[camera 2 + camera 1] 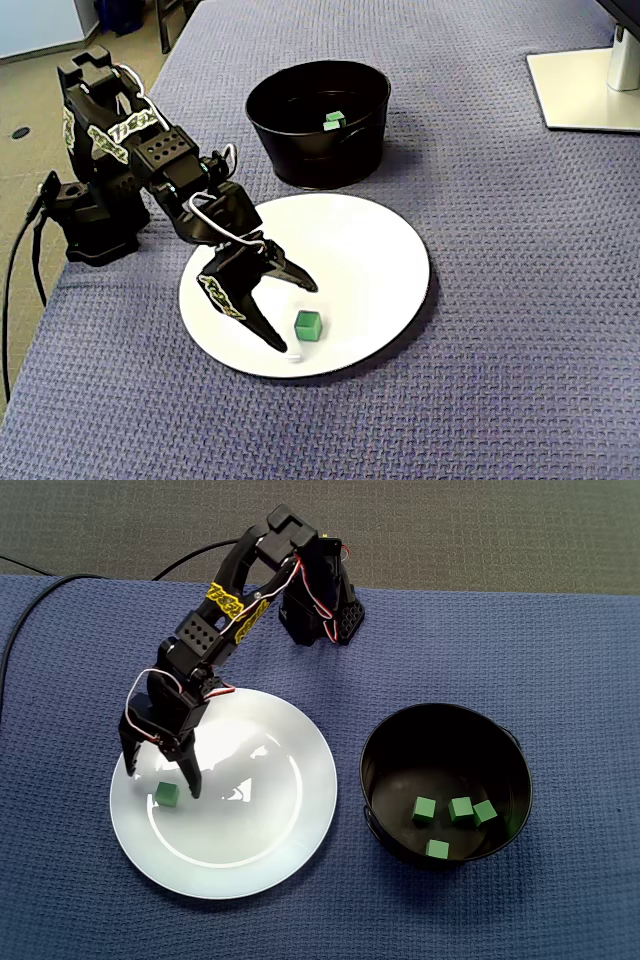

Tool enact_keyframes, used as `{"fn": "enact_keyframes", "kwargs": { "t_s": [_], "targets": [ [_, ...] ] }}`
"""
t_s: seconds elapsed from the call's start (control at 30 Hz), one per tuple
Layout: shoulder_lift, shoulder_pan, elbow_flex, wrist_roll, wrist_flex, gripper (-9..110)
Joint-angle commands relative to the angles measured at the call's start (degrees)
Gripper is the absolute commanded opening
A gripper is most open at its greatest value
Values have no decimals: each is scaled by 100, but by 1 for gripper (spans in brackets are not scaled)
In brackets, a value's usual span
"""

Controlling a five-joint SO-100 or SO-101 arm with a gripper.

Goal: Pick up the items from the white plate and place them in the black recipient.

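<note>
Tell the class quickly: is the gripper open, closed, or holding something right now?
Gripper: open, holding nothing; the green cube sits on the white plate right by its spread fingertips.

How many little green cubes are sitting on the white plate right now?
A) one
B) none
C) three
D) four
A: a single green cube lies on the white plate, while four other cubes sit inside the black bowl.
</note>
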Motion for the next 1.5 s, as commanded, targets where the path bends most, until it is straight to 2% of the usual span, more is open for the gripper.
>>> {"fn": "enact_keyframes", "kwargs": {
  "t_s": [0.0, 0.13, 0.4, 0.57, 0.67, 0.87, 1.07, 1.3, 1.47],
  "targets": [
    [-26, -26, -246, 246, -413, 41],
    [-114, -79, -88, 431, -729, 35],
    [-220, -123, 554, 431, -1450, 33],
    [-229, -158, 650, 545, -1494, 28],
    [-220, -176, 747, 598, -1556, 23],
    [-185, -185, 879, 659, -1564, 2],
    [-114, -193, 1037, 835, -1608, 0],
    [773, -97, 765, 2048, -1380, 0],
    [2101, -220, 246, 3621, -510, 0]
  ]
}}
